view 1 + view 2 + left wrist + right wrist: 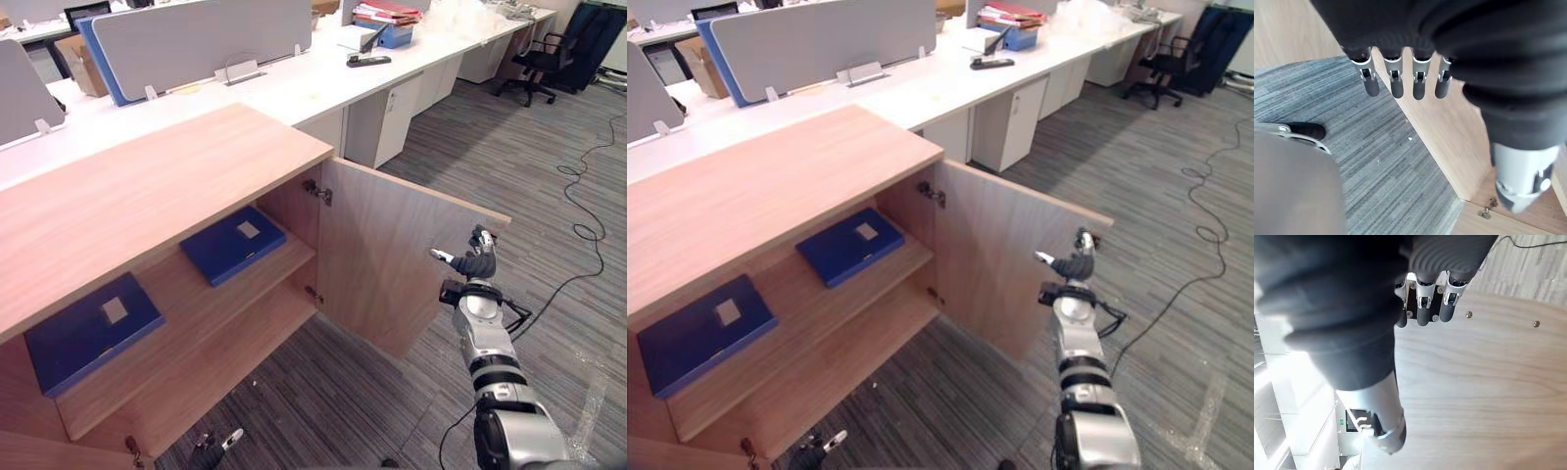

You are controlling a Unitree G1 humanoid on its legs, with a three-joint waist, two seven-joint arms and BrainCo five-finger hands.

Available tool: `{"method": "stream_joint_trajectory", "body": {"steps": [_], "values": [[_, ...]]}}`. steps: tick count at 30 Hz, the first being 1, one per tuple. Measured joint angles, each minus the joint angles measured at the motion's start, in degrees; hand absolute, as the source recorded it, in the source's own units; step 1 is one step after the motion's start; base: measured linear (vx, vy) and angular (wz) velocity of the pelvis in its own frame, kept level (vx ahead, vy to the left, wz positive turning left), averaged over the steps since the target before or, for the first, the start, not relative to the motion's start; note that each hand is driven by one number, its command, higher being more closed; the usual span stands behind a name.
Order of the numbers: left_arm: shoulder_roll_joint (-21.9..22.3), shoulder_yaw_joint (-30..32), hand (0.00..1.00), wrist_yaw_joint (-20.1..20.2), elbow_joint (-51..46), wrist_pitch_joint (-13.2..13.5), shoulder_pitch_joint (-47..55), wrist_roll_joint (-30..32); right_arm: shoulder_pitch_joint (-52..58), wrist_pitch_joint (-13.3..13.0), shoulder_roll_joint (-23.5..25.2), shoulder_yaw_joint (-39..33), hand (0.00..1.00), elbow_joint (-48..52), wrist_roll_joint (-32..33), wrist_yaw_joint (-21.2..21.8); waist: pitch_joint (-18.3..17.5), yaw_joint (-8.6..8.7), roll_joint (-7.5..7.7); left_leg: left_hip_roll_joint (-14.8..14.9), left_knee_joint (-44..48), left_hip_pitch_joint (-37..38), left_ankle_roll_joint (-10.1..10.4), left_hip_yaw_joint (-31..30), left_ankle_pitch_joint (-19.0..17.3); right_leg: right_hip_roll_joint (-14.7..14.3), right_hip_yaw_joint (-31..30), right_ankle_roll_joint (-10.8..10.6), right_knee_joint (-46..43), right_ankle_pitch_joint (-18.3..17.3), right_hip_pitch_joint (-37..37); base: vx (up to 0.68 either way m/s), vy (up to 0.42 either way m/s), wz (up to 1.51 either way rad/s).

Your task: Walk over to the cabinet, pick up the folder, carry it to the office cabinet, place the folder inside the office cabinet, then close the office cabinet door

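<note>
The wooden office cabinet (147,186) stands open, its door (392,255) swung out to the right. Two blue folders lie flat on the upper shelf: one (233,243) near the hinge side, the other (90,331) further left. My right hand (475,257) is raised at the door's outer edge, open, with its straight fingers (1422,308) against the door's wood (1484,382). My left hand (211,452) hangs low in front of the cabinet's bottom shelf, open and holding nothing, fingers (1396,83) pointing down over the carpet.
Behind the cabinet runs a long white desk (294,83) with grey dividers (196,39) and a stack of red and blue files (387,20). A white drawer unit (382,122) stands under it. A black office chair (539,59) is at the far right.
</note>
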State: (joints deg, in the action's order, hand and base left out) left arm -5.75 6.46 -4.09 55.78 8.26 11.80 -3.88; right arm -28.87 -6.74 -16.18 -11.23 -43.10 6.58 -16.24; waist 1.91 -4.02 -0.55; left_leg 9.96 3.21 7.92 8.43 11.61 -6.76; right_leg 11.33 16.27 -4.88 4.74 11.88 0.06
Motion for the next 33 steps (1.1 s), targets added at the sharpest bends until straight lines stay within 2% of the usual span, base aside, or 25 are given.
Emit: {"method": "stream_joint_trajectory", "body": {"steps": [4, 7, 12, 15, 18, 21, 25, 29, 31, 33], "values": [[-0.7, -1.2, 0.00, 0.0, 0.0, 0.1, 0.5, -0.6, -3.1, 0.0, -1.7, 0.1, 0.00, -6.1, 3.5, 0.5, 0.2, -0.42, 0.28, -0.2, 0.0, -0.5, 0.0, -1.8, 0.0, 0.3, 1.1, 0.0, 0.0, 0.0, 0.5, 0.04, 0.042, 0.17], [-1.2, -2.6, 0.00, 0.0, 0.0, 0.1, 0.5, -0.9, -4.4, 0.2, -2.2, 2.6, 0.00, -9.6, 5.0, 2.7, 0.4, -0.49, 0.53, -0.5, 0.1, -0.5, -0.1, -2.3, 0.1, 0.7, 1.2, 0.0, 0.0, 0.0, 0.8, 0.01, 0.047, 0.09], [-1.4, -3.1, 0.00, 0.0, 0.1, 0.2, 0.6, -1.0, -4.7, 0.6, -2.5, 11.3, 0.00, -11.6, 5.7, 7.6, 2.0, -0.97, 0.40, -0.7, 0.7, -0.8, -0.3, -2.6, 0.0, 0.9, 1.2, 0.0, 0.0, 0.0, 0.9, -0.02, 0.023, 0.01], [-1.6, -3.2, 0.00, 0.1, 1.0, 0.1, 0.9, -0.8, -4.1, 0.6, -3.9, 21.2, 0.00, -10.1, 3.9, 12.3, 3.0, -0.63, 0.41, -0.7, 0.9, -0.8, -0.3, -2.5, 0.0, 0.8, 0.9, 0.0, 0.0, 0.0, 0.9, -0.03, 0.013, -0.02], [-1.9, -3.2, 0.00, 0.9, 1.0, 0.1, 1.2, 0.3, -0.4, 0.5, -4.2, 24.2, 0.00, -6.9, 3.1, 16.7, 3.3, -0.61, 0.38, -0.7, 0.9, -0.8, -0.5, -2.1, -0.1, 0.7, 0.6, 0.0, 0.0, 0.0, 0.7, -0.02, 0.028, -0.04], [-1.9, -3.2, 0.00, 1.3, 1.0, 0.1, 1.2, 0.6, 2.3, 0.5, -4.5, 24.1, 0.00, -6.7, 3.1, 17.4, 3.3, -0.46, 0.37, -0.7, 0.9, -0.7, -0.6, -1.5, -0.3, 0.6, -0.2, 0.0, 0.0, 0.0, 0.3, 0.00, 0.034, -0.14], [-2.1, -3.0, 0.00, 1.4, 1.0, 0.1, 1.5, 0.7, 11.9, 0.3, -8.3, 23.5, 0.00, 2.0, 3.3, 17.8, 3.3, 0.23, 0.32, -0.8, 1.0, 0.2, -1.6, 0.5, -0.8, 0.3, -2.5, 0.1, 0.0, 0.1, -0.6, 0.01, 0.040, -0.28], [-2.0, -2.3, 0.00, 2.2, 1.1, 0.1, 2.0, 2.0, 21.2, 0.0, -11.2, 15.6, 0.00, 7.4, 3.2, 18.8, 3.4, 2.46, -0.05, -1.2, 1.2, 1.2, -2.1, 2.1, -1.7, 0.4, -4.9, 0.0, -1.1, 0.0, -1.6, 0.00, 0.050, -0.35], [-1.7, -2.2, 0.00, 2.5, 1.1, 0.1, 2.1, 2.2, 22.4, 0.0, -13.3, 12.4, 0.00, 7.5, 3.2, 19.1, 3.5, 3.03, -0.70, -2.0, 1.5, 1.2, -2.7, 3.7, -2.2, 1.0, -7.8, -0.1, -5.3, -0.3, -5.4, -0.05, 0.099, -0.61], [-1.9, -2.2, 0.00, 3.2, 1.3, 0.1, 2.0, 3.2, 22.4, 0.0, -15.3, 9.3, 0.00, 8.2, 3.0, 19.0, 4.9, 4.68, -0.78, -4.1, 2.1, 1.3, -2.8, 4.2, -3.3, 3.0, -10.8, -1.0, -13.0, -2.6, -10.1, -0.10, 0.124, -0.44]]}}
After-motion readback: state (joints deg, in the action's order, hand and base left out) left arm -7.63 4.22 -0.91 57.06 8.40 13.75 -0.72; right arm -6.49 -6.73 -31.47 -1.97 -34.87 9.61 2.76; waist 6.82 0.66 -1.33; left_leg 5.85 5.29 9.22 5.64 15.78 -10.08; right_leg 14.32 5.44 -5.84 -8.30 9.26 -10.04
